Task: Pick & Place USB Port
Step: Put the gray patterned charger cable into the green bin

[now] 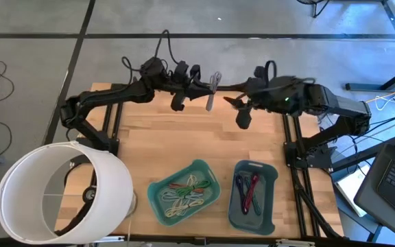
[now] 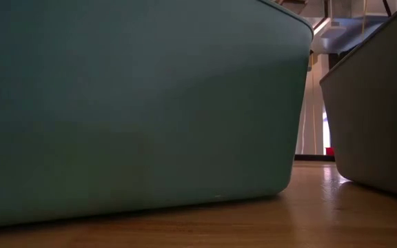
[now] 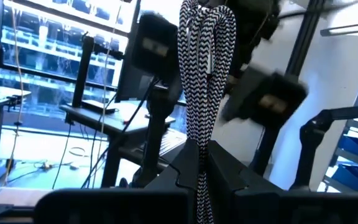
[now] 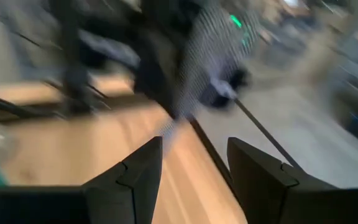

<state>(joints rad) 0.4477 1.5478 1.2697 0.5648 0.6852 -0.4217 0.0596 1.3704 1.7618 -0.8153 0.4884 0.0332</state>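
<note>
Near edge of the table (image 1: 204, 137): white bucket (image 1: 60, 189) overhangs the near left corner, teal bin (image 1: 154, 194) sits near centre with a tangle of cables, blue-grey bin (image 1: 269, 199) just right of it with red and dark cables. Narrow strip of bare wood between the two bins; low view shows that same gap, teal bin wall (image 2: 136, 103) filling most of the frame and the other bin's wall (image 2: 378, 103) cut off at the right edge.

Middle of the table is open bare wood, plenty of room there.

Far edge: both arms up off the table and nearly meeting. Left gripper (image 1: 211, 88) is clamped on a black-and-white braided cable (image 1: 213, 90); left wrist view shows the fingers (image 3: 179, 177) pinched on the folded cable (image 3: 205, 74), its looped end standing up above them. Cable is off the table, near the far edge, centre.

Right gripper (image 1: 233, 103) is just beside the cable on its right, fingers (image 4: 132, 177) spread apart with nothing between them. Right wrist view is motion-blurred; the striped shape (image 4: 207, 53) ahead is probably the same cable. Cable's connector ends can't be made out in any view.
</note>
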